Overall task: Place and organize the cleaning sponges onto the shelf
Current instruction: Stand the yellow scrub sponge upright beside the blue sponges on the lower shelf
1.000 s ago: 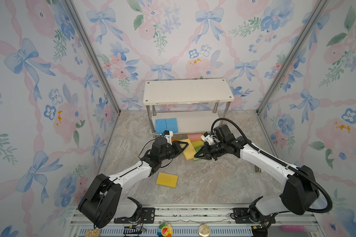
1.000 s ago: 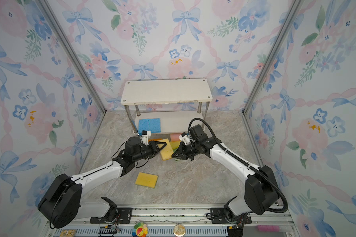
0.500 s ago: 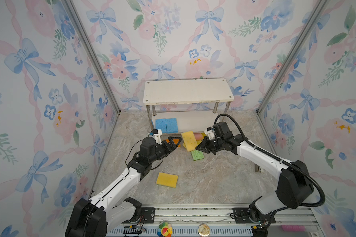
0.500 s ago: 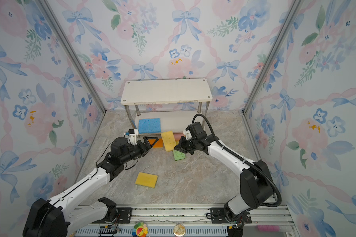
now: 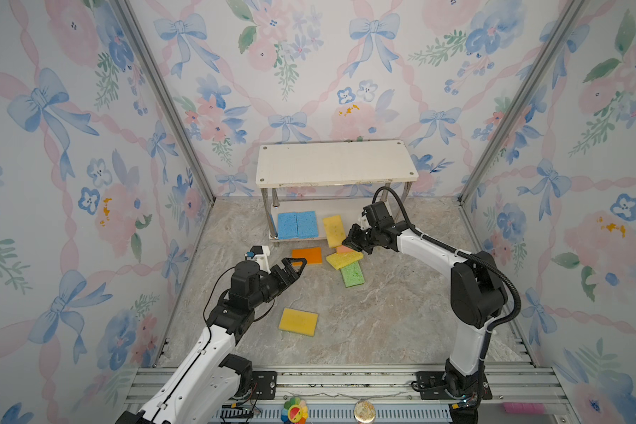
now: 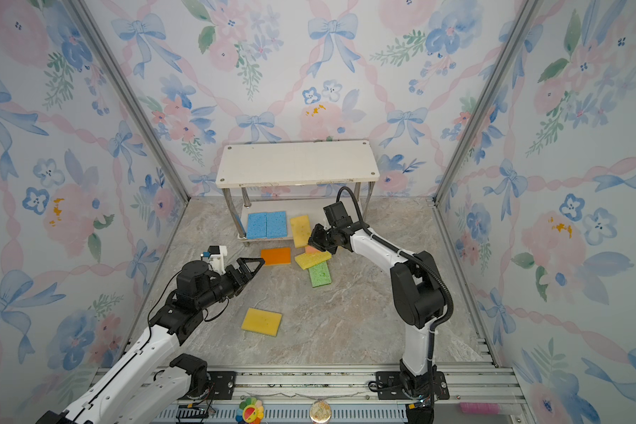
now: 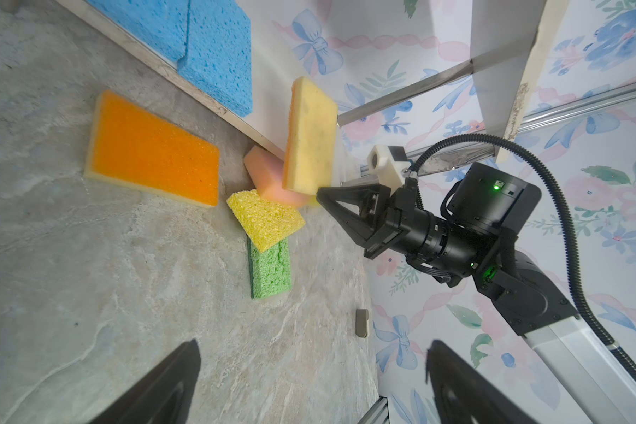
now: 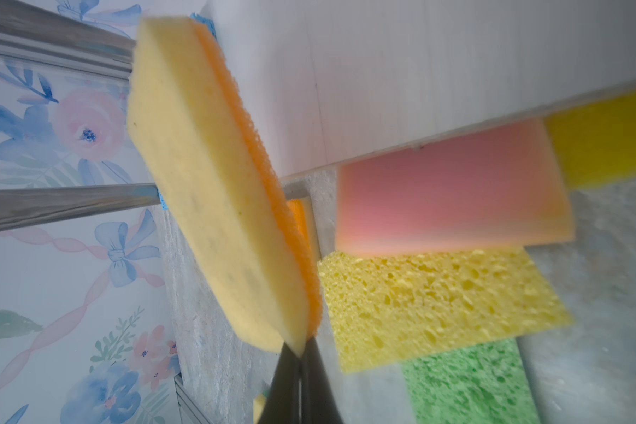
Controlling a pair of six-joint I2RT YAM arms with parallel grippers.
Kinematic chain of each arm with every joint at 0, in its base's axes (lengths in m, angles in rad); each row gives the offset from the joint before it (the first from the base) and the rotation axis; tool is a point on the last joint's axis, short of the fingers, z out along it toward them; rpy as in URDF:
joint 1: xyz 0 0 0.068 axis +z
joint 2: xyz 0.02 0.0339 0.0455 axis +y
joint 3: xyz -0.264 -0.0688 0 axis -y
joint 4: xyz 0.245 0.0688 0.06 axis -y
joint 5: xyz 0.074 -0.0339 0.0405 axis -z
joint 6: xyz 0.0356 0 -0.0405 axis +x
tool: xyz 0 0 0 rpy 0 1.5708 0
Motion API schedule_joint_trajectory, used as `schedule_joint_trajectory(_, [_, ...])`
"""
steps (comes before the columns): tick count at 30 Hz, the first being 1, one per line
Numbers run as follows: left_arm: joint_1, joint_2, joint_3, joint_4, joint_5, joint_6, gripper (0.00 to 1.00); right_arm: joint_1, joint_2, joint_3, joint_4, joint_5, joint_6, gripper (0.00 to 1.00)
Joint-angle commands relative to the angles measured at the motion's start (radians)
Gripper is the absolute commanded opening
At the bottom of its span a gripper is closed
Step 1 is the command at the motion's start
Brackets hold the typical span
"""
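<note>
The right gripper (image 5: 347, 245) pinches a tan sponge (image 5: 333, 230) (orange-backed) by one end, over the lower board of the shelf (image 5: 335, 161), beside two blue sponges (image 5: 296, 224). The left gripper (image 5: 298, 270) hangs wide open, empty, near the orange sponge (image 5: 307, 255).

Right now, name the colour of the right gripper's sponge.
Sponge: tan-yellow, orange backing; right wrist view.

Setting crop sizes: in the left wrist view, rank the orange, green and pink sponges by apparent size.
1. Orange sponge: plainly largest, fully shown.
2. Green sponge and pink sponge: about alike; each is partly hidden, so I won't rank them.
</note>
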Motion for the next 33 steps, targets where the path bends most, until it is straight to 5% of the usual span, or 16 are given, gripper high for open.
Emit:
schedule_joint_trajectory(1, [0.018, -0.021, 0.014, -0.059, 0.032, 0.04, 0.98, -0.015, 0.048, 0.067, 0.028, 0.017, 0.008, 0.0])
schedule_joint_trajectory(27, [0.085, -0.014, 0.017, -0.084, 0.107, 0.057, 0.98, -0.021, 0.279, 0.311, 0.017, -0.034, 0.038, 0.0])
schedule_joint_trajectory(31, [0.089, -0.011, 0.018, -0.084, 0.112, 0.057, 0.98, -0.021, 0.284, 0.291, 0.056, -0.035, 0.064, 0.06])
schedule_joint_trajectory(33, [0.09, -0.011, 0.016, -0.084, 0.113, 0.057, 0.98, -0.02, 0.283, 0.279, 0.081, -0.037, 0.074, 0.21])
